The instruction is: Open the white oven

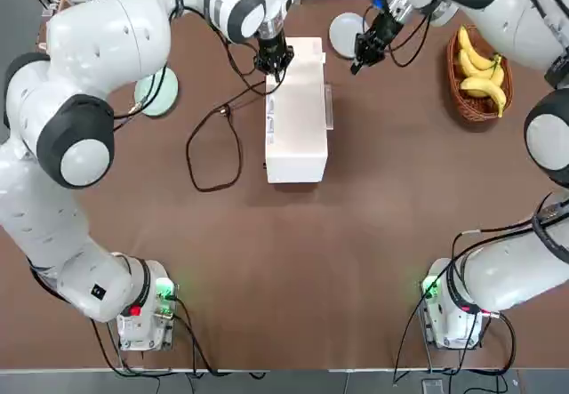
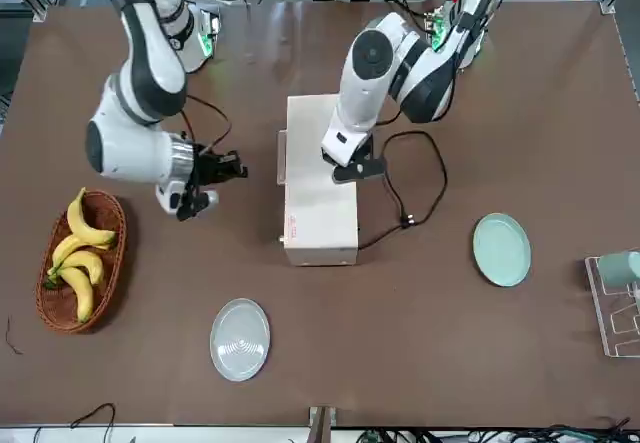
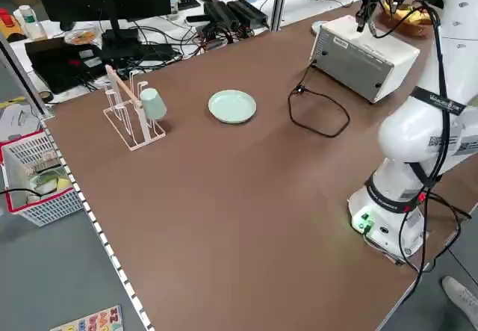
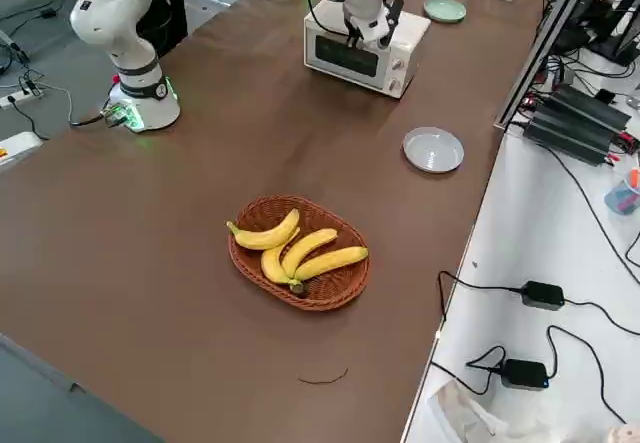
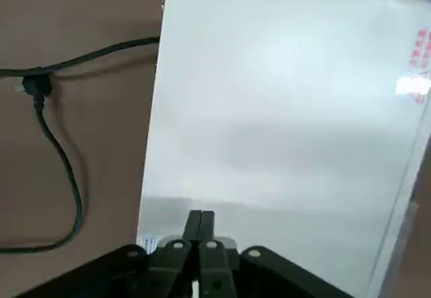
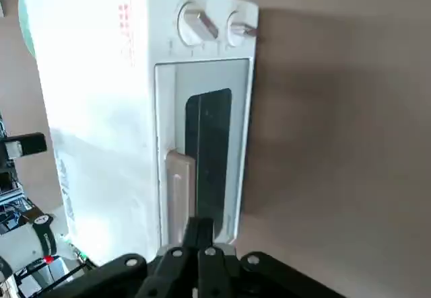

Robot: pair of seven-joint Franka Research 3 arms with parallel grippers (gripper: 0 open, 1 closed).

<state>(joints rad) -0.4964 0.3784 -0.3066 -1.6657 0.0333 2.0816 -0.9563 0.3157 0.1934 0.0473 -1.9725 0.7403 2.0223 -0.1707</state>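
White oven [image 1: 297, 114] door shut, left fingers [image 1: 273, 61] closed atop, right fingers [image 1: 364, 54] closed beside.

The large white rectangular toaster oven [image 1: 297, 114] has bare brown tabletop [image 1: 391, 163] on its glass-door side, where the right gripper [image 1: 366, 49], fingers together, hangs near the door. A round grey plate [image 1: 346, 32] and a wicker basket of bananas [image 1: 478, 76] lie beyond. The left gripper [image 1: 273, 61], pinched closed, occupies the oven's top; the black power cord [image 1: 213, 140] loops behind.
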